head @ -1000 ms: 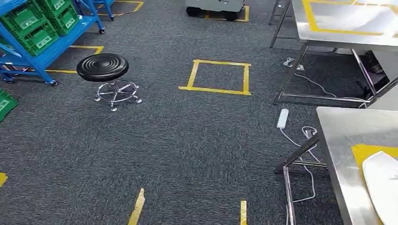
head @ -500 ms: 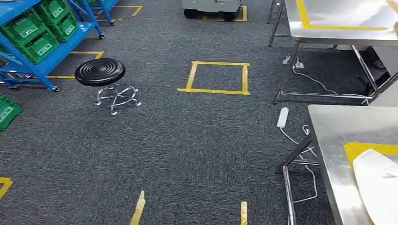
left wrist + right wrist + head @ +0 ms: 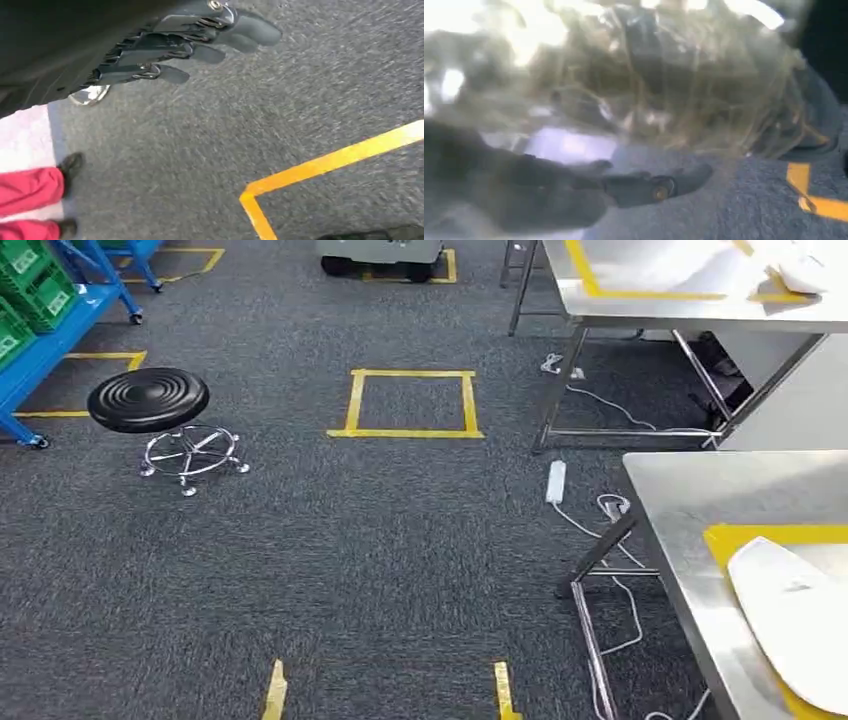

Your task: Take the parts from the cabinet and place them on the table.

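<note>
Right wrist view shows the right robot hand (image 3: 589, 195) holding a crinkled clear bag (image 3: 649, 75) above its fingers; no writing readable. Left robot hand (image 3: 170, 47) hangs with fingers apart, holding nothing.

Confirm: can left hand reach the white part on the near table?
Probably not yet: left hand hangs over carpet, while the white part lies on the table far to the robot's right.

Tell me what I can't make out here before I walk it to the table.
- Bag: right wrist view, blurred; crinkled clear plastic hides its contents and most of the right hand.
- White piece on the near table: head view, cut off by the picture's edge.
- Person: left wrist view, cut off at the edge; left hand holds nothing.
</note>
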Robot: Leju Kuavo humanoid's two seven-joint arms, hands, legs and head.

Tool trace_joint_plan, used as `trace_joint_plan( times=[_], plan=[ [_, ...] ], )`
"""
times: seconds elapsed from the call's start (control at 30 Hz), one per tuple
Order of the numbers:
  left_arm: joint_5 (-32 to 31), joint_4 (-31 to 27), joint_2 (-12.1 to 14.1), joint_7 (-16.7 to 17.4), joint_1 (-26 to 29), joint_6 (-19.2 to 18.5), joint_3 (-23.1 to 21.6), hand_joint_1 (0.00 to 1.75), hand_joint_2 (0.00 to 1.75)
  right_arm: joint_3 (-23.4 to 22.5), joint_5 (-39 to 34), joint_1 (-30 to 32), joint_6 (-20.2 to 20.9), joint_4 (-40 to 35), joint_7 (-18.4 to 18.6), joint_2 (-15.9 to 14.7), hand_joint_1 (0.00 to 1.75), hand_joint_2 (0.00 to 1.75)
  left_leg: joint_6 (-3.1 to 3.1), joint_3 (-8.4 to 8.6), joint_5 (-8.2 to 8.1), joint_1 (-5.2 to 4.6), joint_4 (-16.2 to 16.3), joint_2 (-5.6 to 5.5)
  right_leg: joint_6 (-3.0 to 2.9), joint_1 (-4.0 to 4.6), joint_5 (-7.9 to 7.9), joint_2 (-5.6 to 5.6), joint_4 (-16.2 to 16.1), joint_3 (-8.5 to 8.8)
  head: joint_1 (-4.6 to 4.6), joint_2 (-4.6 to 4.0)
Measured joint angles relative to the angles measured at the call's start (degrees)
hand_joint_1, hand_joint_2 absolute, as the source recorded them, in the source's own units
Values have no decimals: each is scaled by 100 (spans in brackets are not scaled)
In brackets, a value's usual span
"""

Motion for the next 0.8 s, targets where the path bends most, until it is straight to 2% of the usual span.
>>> trace_joint_plan(
  times=[0.03, 0.07, 0.1, 0.17, 0.2, 0.23, 0.27, 0.3, 0.33, 0.37, 0.4, 0.43, 0.47, 0.5, 0.53, 0.57, 0.6, 0.67, 0.7, 0.73, 0.77, 0.8],
  plan=[
    [0, 0, 30, 0, 0, 0, 0, 0, 0, 0, 0, 18, 2, -4, 0, 15, 0, 0, 78, 4, 23, -15, -29, 54, 32, -40, -16, -27, 0, -29, 4, 0],
    [-2, -2, 39, 0, -7, 0, 0, 0, 0, 4, 2, 16, 9, -7, 0, 13, 0, 0, 143, 5, 30, -35, -37, 105, -4, -21, -100, -282, 123, -64, 18, 0],
    [-2, -2, 46, 0, -5, 0, 2, 0, 0, 4, 2, -2, 9, -7, 13, 13, 0, 0, 186, -8, 33, -63, -38, 139, -36, 11, -289, -425, 417, -205, 41, 0],
    [-2, -2, 46, 0, -1, 0, 2, 0, 0, 0, 2, -23, 7, -7, 9, 13, 0, 0, 228, -31, 36, -121, -38, 262, -73, 65, -752, -469, 1348, -654, 52, 0],
    [-2, -2, 41, -2, -2, 0, 2, 0, 0, -2, 2, -23, -2, -7, -20, 13, 0, 0, 240, -35, 36, -146, -38, 318, -99, 89, -874, -468, 1707, -821, 55, 0],
    [-4, -2, 35, 0, 0, 0, 0, 0, 0, 0, 0, -12, -2, -7, -20, 13, 0, 0, 249, -35, 31, -169, -38, 376, -128, 117, -850, -469, 1816, -873, 50, 0],
    [-4, -4, 37, 0, 0, 0, -2, 0, 0, 2, 0, -4, -2, -7, -20, 13, 0, 0, 254, -32, 27, -180, -38, 421, -165, 139, -704, -473, 1661, -783, 55, 0],
    [-4, -4, 37, 0, -3, 0, 0, 0, 0, 4, 0, -1, -2, -7, -15, 13, 0, 0, 259, -20, 22, -191, -38, 468, -205, 158, -471, -492, 1260, -573, 52, 0],
    [-4, -9, 37, -2, -5, 0, 0, 0, 0, 4, 0, 0, 0, -7, 15, 13, 0, 0, 257, -5, 17, -194, -38, 509, -240, 177, -246, -564, 752, -296, 52, 0],
    [-4, -13, 37, -2, -5, 0, 0, 0, 0, 4, 2, -11, -2, -7, 15, 13, 0, 0, 241, 21, 7, -200, -38, 540, -278, 208, -107, -802, 255, -23, 52, 0],
    [-4, -13, 37, -2, -4, 0, 0, 0, 0, 4, 2, -31, -2, -7, 17, 13, 0, 0, 207, 24, -14, -249, -23, 580, -265, 270, -200, -1004, 131, 14, 54, 0],
    [-7, -15, 39, -2, -4, 0, 0, 0, 0, 2, 2, -37, -2, -7, 15, 13, 0, 0, 173, 36, -12, -231, -36, 602, -258, 276, -161, -887, 112, 0, 35, 0],
    [-7, -15, 39, -2, -7, 0, 0, 0, 0, 0, 2, -31, -2, -7, -7, 13, 0, 0, 141, 60, -5, -227, -62, 653, -268, 290, -156, -839, 105, -13, 39, 0],
    [-9, -18, 37, -2, -7, 0, -2, 0, 0, -2, 2, -23, -7, -7, -20, 9, 0, 0, 108, 95, 3, -210, -102, 701, -294, 306, -147, -785, 99, -17, 42, 0],
    [-20, -22, 37, -2, -13, 0, -4, 0, 0, 0, 0, -19, -7, -7, -20, 4, 0, 0, 64, 127, -6, -205, -113, 738, -345, 291, -114, -730, 36, 6, 39, 0],
    [-24, -26, 37, -2, -16, 0, -4, 0, 0, 0, 2, -14, -7, -7, -20, 0, 0, 0, 34, 126, -71, -179, -65, 584, -399, 265, -71, -694, -4, 103, 29, 0],
    [-28, -28, 37, -4, -15, 0, -4, 0, 0, 2, 0, -23, -7, -7, -18, 0, 0, 0, 43, 48, -252, -181, 115, 406, -437, 264, -49, -649, -21, 106, 22, 0],
    [-33, -28, 41, -4, -3, 0, -7, 0, 0, 2, 0, -30, -9, -7, -15, 0, 0, 0, 48, -312, -685, -195, 922, 282, -468, 285, -39, -534, -21, 96, 2, 0],
    [-33, -28, 41, -4, 7, 0, -11, 0, 0, 0, 0, -31, -9, -7, -18, 0, 0, 0, 53, -503, -810, -197, 1312, 268, -476, 303, -40, -469, -21, 96, 7, 0],
    [-35, -28, 41, -4, 11, 0, -13, 0, 0, 2, -4, -31, -11, -7, -17, 0, 0, 0, 68, -621, -804, -200, 1510, 262, -477, 319, -41, -394, -21, 101, 9, 0],
    [-35, -28, 39, -4, 11, 0, -15, 0, 0, 2, -7, -27, -11, -7, -17, 0, 0, 0, 91, -611, -652, -213, 1431, 260, -479, 331, -42, -322, -20, 116, 9, 0],
    [-35, -28, 41, -4, 10, 0, -17, 0, 0, 2, -7, -29, -13, -7, -17, 0, 0, 0, 120, -513, -405, -229, 1166, 251, -483, 336, -45, -256, -20, 130, 9, 0]
  ],
)
